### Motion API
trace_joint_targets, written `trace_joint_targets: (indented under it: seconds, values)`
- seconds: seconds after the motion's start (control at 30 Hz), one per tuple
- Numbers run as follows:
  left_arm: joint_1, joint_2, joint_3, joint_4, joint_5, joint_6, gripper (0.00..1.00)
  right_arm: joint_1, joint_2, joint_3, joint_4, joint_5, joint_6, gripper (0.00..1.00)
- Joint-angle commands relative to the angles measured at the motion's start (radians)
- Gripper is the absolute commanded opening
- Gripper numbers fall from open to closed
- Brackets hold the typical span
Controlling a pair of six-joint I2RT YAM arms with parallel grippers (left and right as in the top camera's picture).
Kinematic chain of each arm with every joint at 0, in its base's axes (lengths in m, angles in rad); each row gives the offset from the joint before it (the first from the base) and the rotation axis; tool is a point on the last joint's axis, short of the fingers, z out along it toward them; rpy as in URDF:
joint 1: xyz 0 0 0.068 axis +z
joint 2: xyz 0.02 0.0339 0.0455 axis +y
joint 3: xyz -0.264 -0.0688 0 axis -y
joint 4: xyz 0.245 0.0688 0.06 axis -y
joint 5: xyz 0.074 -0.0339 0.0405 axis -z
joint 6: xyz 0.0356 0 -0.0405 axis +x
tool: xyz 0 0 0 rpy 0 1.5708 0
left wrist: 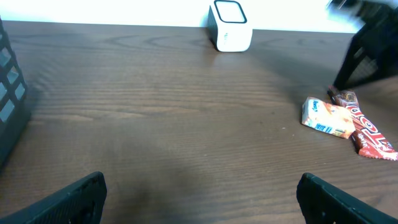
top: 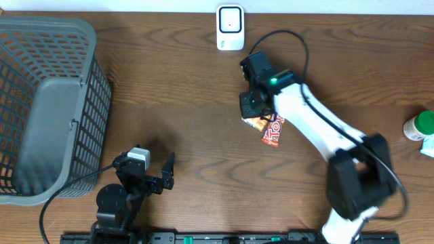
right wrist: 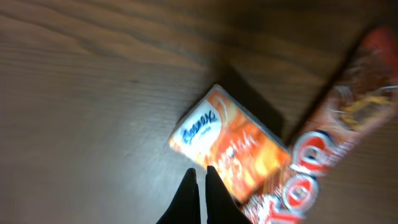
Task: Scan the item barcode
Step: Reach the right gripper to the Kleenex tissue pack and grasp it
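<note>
Right gripper (right wrist: pixel 200 177): fingers pressed together, nothing between them, and it's right over the snacks at centre frame in the overhead view.
Packet (right wrist: pixel 230 146): orange, lying flat on the worktop (top: pixel 169 88), tilted diagonally. In the right wrist view its lower edge sits just past the closed fingertips, up and to the right of them. Contact or a hair's gap? Cannot tell.
Bar (right wrist: pixel 336 118): red wrapper, flat beside the packet on its right and overlapping its corner. It runs up to the upper right of the wrist frame.
Scanner (top: pixel 230 27): white, upright at top centre, well apart from the packet, up and left of it.
Left gripper (top: pixel 152 166): fingers spread wide and empty, low in the lower left. From its camera the packet is off to the right, far out of reach.
Basket (top: pixel 95 115): grey mesh, fills the left edge.
Bottle (top: pixel 420 125): green cap, far right edge.
</note>
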Motion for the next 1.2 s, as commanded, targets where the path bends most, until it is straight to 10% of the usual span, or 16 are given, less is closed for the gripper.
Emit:
trace_joint_targets:
  seconds: [0.0,0.3,0.33,0.4,0.43,0.7,1.17]
  values:
    - [0.002,-0.004,-0.015,-0.025,0.009,-0.005,0.98,0.002,0.104,-0.013,0.018,-0.005,0.033,0.01]
    - [0.002,-0.004,-0.015,-0.025,0.009,-0.005,0.98,0.002,0.069,0.109,-0.078,-0.016,0.027,0.04]
    - [0.002,-0.004,-0.015,-0.025,0.009,-0.005,0.98,0.002,0.048,0.148,-0.115,-0.032,0.027,0.18]
    - [0.002,-0.004,-0.015,-0.025,0.009,-0.005,0.98,0.002,0.016,0.208,-0.188,-0.066,0.043,0.9]
    - [0.002,-0.004,-0.015,-0.025,0.009,-0.005,0.98,0.002,0.008,0.22,-0.209,-0.069,0.066,0.99]
    - [0.002,-0.004,-0.015,-0.025,0.009,-0.005,0.98,0.003,0.044,0.157,-0.243,-0.067,0.603,0.99]
    - [0.002,-0.004,-0.015,-0.025,0.009,-0.005,0.98,-0.024,0.198,0.156,-0.177,-0.001,0.768,0.99]
